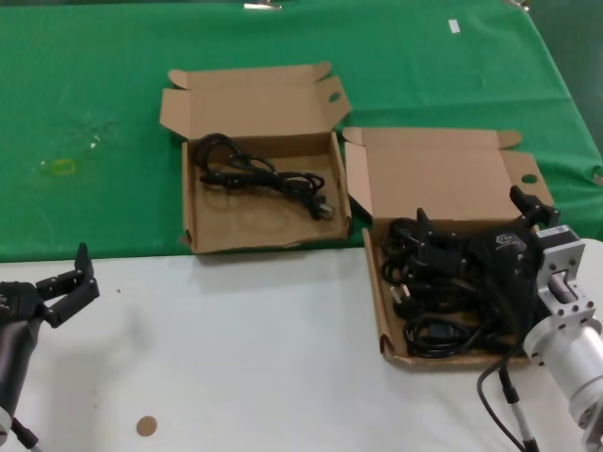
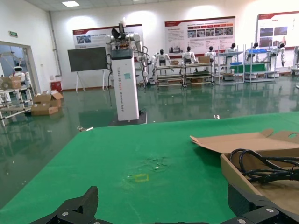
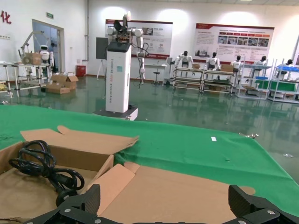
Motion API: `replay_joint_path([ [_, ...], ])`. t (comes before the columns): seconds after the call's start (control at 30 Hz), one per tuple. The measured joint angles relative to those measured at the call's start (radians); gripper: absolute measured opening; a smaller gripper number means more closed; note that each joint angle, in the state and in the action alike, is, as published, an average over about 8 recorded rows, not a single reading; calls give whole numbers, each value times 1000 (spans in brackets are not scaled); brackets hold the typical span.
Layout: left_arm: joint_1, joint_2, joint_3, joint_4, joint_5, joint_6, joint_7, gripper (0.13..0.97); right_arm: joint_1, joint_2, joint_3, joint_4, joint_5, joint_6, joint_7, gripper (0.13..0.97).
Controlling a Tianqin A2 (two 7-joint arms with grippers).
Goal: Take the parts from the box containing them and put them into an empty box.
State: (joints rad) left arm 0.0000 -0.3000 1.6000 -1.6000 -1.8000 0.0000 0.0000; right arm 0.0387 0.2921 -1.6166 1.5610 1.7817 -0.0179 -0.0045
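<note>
Right gripper (image 1: 476,247), fingers apart, hovers low over the pile of black coiled power cords (image 1: 424,282) in the round-holed brown cardboard box (image 1: 377,301), possibly touching them. Beside that box, the ragged-fronted cardboard box (image 1: 188,212) holds one cord (image 1: 264,174). Left gripper (image 1: 71,282) waits well apart, fingers spread.

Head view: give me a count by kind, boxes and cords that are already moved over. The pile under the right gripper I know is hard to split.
Cardboard boxes: 2, the left box and the right box.
Cords in the left box: 1, a black coiled cord.
Cords in the right box: a tangled pile, not countable.
Total countable: 3.
</note>
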Motion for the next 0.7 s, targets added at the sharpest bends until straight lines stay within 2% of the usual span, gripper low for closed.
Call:
replay_joint_path([
  [0.7, 0, 0, 0, 0, 0, 0, 0, 966, 0, 0, 0, 0, 0, 0, 0, 966],
])
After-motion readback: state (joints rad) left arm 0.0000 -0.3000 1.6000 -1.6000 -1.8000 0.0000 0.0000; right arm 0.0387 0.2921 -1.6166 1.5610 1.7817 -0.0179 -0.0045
